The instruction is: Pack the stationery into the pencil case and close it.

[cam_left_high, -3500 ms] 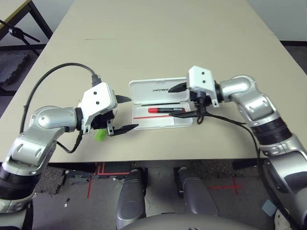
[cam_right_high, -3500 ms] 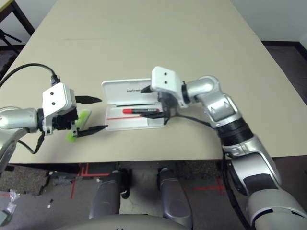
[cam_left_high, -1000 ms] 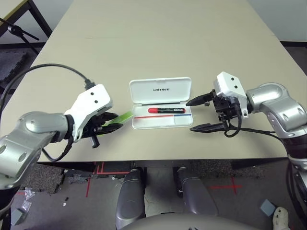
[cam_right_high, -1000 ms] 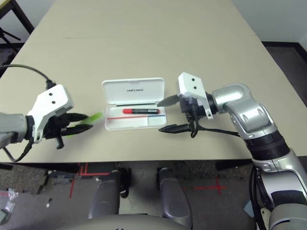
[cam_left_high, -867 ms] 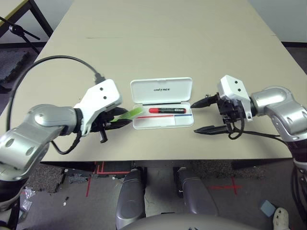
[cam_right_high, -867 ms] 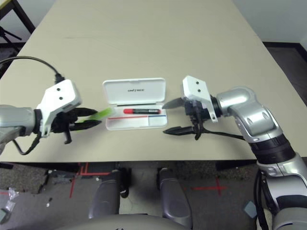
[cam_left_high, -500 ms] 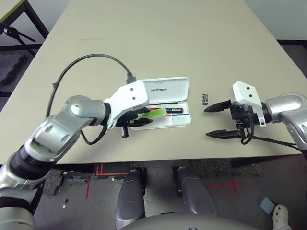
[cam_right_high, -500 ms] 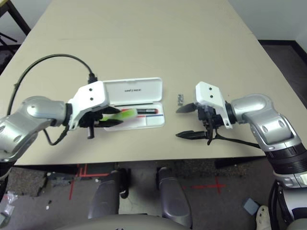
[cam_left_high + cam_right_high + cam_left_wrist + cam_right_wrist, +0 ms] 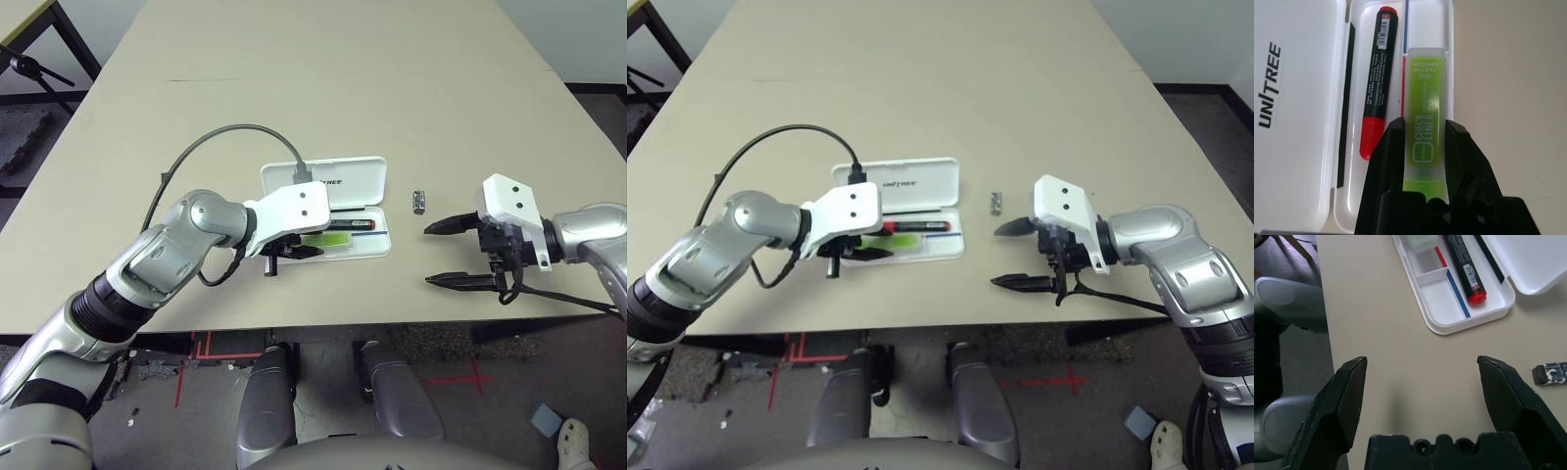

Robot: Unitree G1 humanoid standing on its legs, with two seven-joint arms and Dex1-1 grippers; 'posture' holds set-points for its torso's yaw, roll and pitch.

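Left wrist view, highlighter (image 9: 1423, 122) between left gripper (image 9: 1422, 147) fingers

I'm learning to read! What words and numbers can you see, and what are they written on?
"UNITREE": dark letters on the open lid of the white pencil case.
"CHECK LINER": on the lime-green highlighter held in the left gripper over the case.
"1929": also on the highlighter, under a line of small print too small to read.
Red marker: its label and barcode are too small to read.
Small black eraser: no readable text.
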